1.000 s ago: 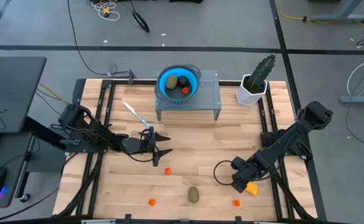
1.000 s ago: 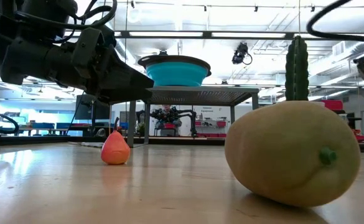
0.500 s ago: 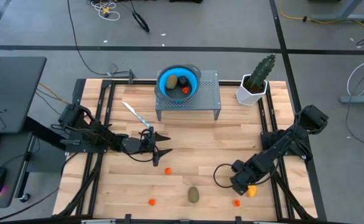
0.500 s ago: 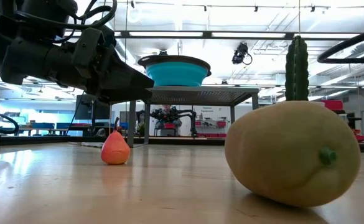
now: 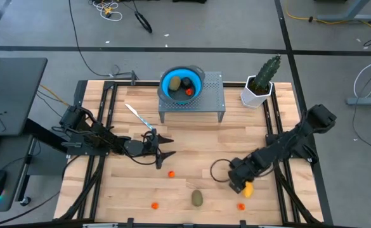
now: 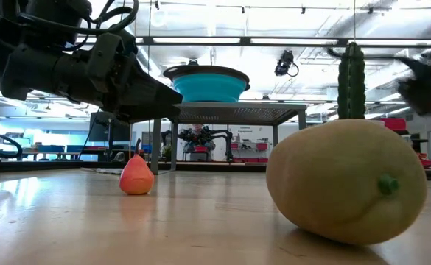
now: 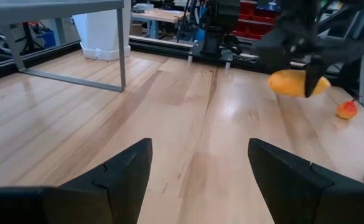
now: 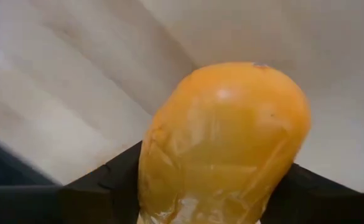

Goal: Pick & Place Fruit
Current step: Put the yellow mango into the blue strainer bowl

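The yellow-orange oblong fruit (image 5: 248, 189) sits in my right gripper (image 5: 238, 180), near the table's near right part; it fills the right wrist view (image 8: 222, 143) and shows far off in the left wrist view (image 7: 294, 83). An olive-brown oval (image 5: 198, 198) and three tiny orange-red balls (image 5: 171, 174) (image 5: 155, 205) (image 5: 241, 206) lie on the wood. The blue bowl (image 5: 172, 76) on a grey stand holds an olive oval, a dark purple ball and an orange-red ball. My left gripper (image 5: 167, 147) hovers open, left of centre. My right gripper is shut on the yellow-orange fruit, pinched between the two fingers (image 8: 107, 186), one on each flank (image 8: 163, 162). In the left wrist view the gripper (image 7: 300, 37) comes at it from above, and the fruit hangs below it, seemingly clear of the wood.
A grey stand (image 5: 214, 101) stands at the table's far middle, and a green cactus in a white pot (image 5: 261, 82) stands at its right. A slim white-and-blue stick tool (image 5: 137, 117) lies near my left gripper. Open wood stretches between the two grippers.
My right gripper has moved toward the table's left edge, carrying the yellow-orange fruit along with it. My left arm has kept still.
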Robot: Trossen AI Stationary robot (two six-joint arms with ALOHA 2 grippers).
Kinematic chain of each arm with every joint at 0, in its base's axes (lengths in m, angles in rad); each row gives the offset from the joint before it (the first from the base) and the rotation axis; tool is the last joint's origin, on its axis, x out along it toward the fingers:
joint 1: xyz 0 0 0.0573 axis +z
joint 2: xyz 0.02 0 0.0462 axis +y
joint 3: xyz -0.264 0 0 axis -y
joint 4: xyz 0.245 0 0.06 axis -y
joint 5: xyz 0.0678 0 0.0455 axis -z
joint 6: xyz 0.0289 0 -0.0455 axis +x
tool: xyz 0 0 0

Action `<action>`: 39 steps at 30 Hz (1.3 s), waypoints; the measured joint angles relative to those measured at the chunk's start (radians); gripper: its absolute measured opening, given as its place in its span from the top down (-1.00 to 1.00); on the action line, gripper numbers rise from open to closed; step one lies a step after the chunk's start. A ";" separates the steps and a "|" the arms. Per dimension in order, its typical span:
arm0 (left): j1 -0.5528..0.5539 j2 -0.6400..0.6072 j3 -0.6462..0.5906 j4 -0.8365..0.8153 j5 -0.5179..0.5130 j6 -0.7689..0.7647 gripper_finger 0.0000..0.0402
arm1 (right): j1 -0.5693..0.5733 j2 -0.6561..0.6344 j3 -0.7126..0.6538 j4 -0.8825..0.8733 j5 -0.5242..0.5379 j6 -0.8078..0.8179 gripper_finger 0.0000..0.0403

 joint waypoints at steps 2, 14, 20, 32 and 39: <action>0.000 0.000 0.000 0.001 -0.012 0.005 -0.35 | -0.053 -0.024 0.029 -0.004 0.054 -0.092 -0.21; 0.000 0.000 0.000 0.009 -0.028 0.009 -0.35 | -0.487 -0.080 0.201 0.516 0.656 -0.939 -0.23; 0.000 0.000 0.000 0.006 -0.028 0.028 -0.35 | -0.659 -0.052 0.201 0.988 0.598 -1.196 -0.23; 0.001 0.000 0.000 0.000 -0.044 0.058 -0.35 | -0.810 0.100 0.301 1.177 0.476 -1.302 -0.23; 0.001 0.000 0.000 -0.003 -0.050 0.059 -0.35 | -0.841 0.159 0.371 1.120 0.477 -1.448 -0.23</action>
